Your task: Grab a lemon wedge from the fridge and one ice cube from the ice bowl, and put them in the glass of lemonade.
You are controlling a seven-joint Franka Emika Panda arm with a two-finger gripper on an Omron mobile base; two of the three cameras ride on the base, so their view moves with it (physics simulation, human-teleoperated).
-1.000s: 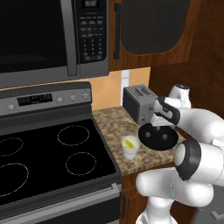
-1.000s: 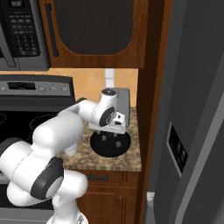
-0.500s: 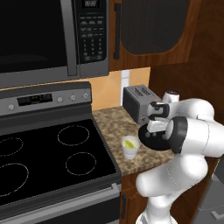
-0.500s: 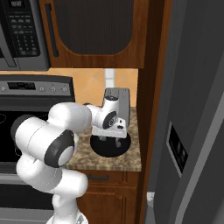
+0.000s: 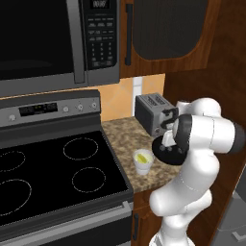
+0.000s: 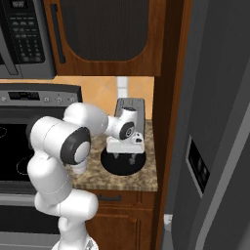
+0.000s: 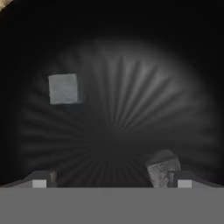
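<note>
I was at a narrow speckled brown granite counter (image 5: pixel 126 139), wedged between a black glass-top stove (image 5: pixel 48 173) on one side and a wood panel with the grey steel fridge (image 6: pixel 215 122) past it on the other. Wood cabinets (image 6: pixel 110 36) hung above, a microwave (image 5: pixel 53 41) sat over the stove, and the backsplash was orange tile. The microwave keypad and stove display showed markings, too small to read. The fridge's black dispenser panel (image 6: pixel 197 165) had no legible text either.

My gripper (image 6: pixel 124 157) pointed straight down into the black ice bowl (image 6: pixel 110 168), which sat just in front of the grey toaster (image 5: pixel 153 113). In the hand view, the bowl's ribbed dark inside was under me: one pale ice cube (image 7: pixel 64 89) lay apart up and to the left, and another cube (image 7: pixel 162 168) lay right beside one finger tip. My fingers (image 7: pixel 41 180) were spread wide, pinching nothing.

The glass of lemonade (image 5: pixel 142 161) stood on the counter just beside the bowl, toward the stove, with a yellow bit at its surface. The fridge door with the dispenser was open.
</note>
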